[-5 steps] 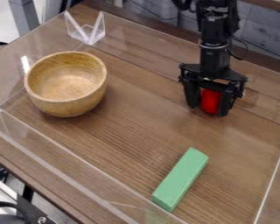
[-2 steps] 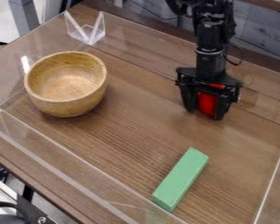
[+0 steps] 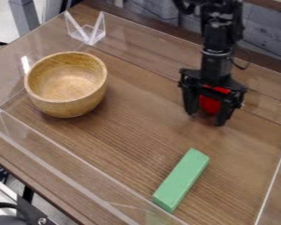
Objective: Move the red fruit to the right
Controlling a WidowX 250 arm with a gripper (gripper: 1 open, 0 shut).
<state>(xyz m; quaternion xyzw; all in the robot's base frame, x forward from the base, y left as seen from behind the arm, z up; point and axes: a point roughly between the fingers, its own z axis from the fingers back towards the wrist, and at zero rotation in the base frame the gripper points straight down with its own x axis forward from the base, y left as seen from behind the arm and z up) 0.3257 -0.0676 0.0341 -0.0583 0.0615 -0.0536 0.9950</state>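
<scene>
At the far left a wooden bowl sat upright on the wooden table, its hollow turned up and nothing visible inside it. Behind it, toward the back edge, two clear plastic panels met in a small peak, part of the low transparent wall that ran around the work surface.

Nearer the front, to the right of the middle, a green block lay flat on the boards, angled so that its far end pointed up and to the right. It was well apart from both the bowl and the arm.

Further right and farther back, the black robot arm came straight down, and its gripper stood low over the table with the jaws spread wide, one finger on each side of the red fruit. The fruit sat between the fingers at the right side of the table; whether the pads actually touched it could not be told from this distance, though they appeared only to bracket it.
</scene>
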